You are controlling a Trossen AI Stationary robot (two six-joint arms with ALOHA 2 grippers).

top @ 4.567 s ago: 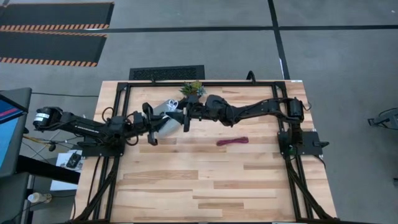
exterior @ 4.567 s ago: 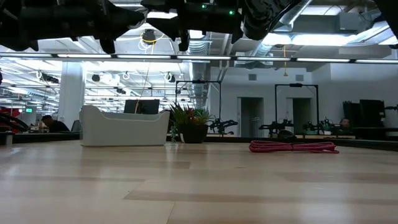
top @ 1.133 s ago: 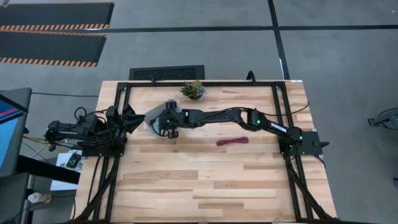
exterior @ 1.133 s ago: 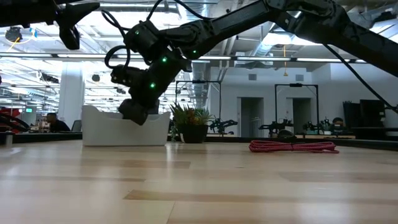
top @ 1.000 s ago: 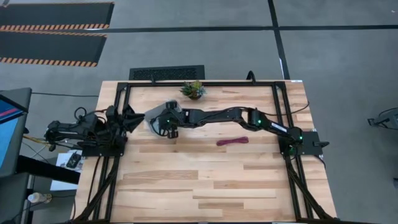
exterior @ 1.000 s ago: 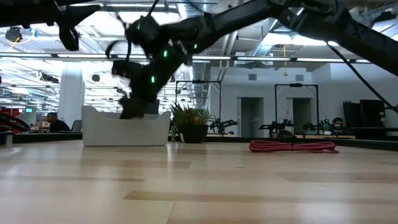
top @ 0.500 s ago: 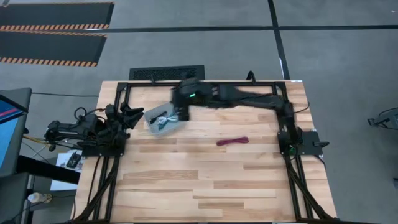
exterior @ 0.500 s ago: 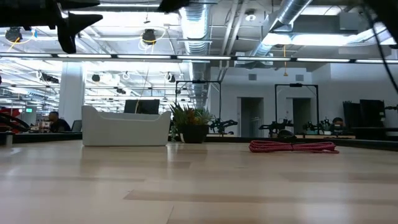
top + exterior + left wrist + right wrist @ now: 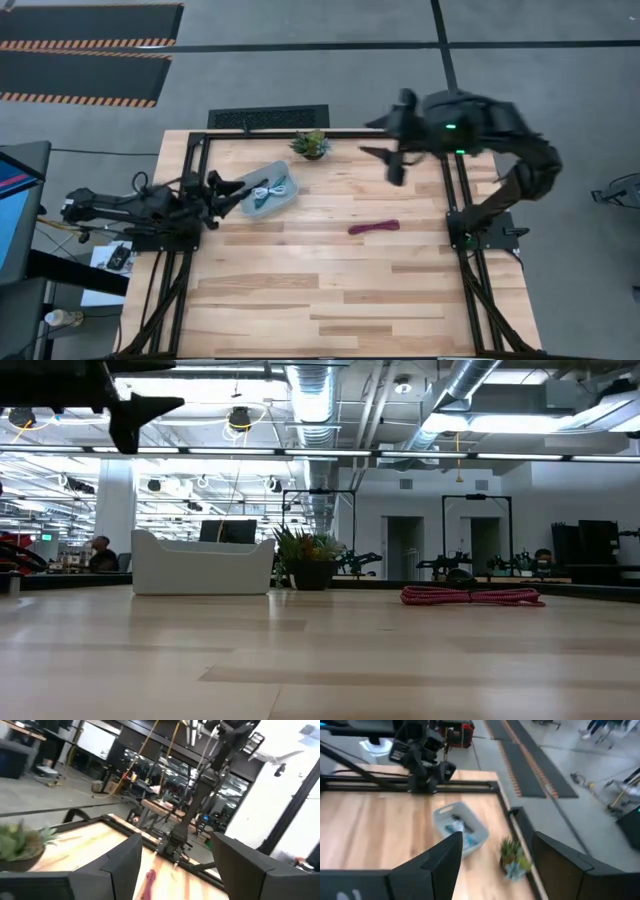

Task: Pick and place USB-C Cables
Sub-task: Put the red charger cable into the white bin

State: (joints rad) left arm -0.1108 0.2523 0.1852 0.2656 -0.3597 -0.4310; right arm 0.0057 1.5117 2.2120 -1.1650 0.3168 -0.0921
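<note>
High view. I list the table (image 9: 330,290), a bin (image 9: 266,191) near its far left corner with teal, white and black cables (image 9: 268,190) inside, a plant (image 9: 311,144) at the far edge, and one maroon cable (image 9: 374,227) lying loose right of centre, well apart from the bin. My left gripper (image 9: 222,188) sits high just beside the bin's left side, fingers parted, nothing between them. My right gripper (image 9: 392,150) is raised over the far right part of the table, also parted and empty.

Low view. The maroon cable (image 9: 471,596) lies flat on the boards; the bin (image 9: 203,568) and plant (image 9: 309,558) stand behind it. A dark part of an arm shows at the upper left; I cannot tell which arm.

Left wrist view. The two dark fingers (image 9: 120,870) stand apart with only table between them; the maroon cable (image 9: 149,882) shows ahead.

Right wrist view. The fingers (image 9: 440,865) are spread, holding nothing; the bin (image 9: 460,827) with cables and the plant (image 9: 514,857) lie below.

Step, as I judge it: three cables binned, one left. Next I would bring the right gripper down over the maroon cable, straddle the bundle, close, then carry it to the bin.
</note>
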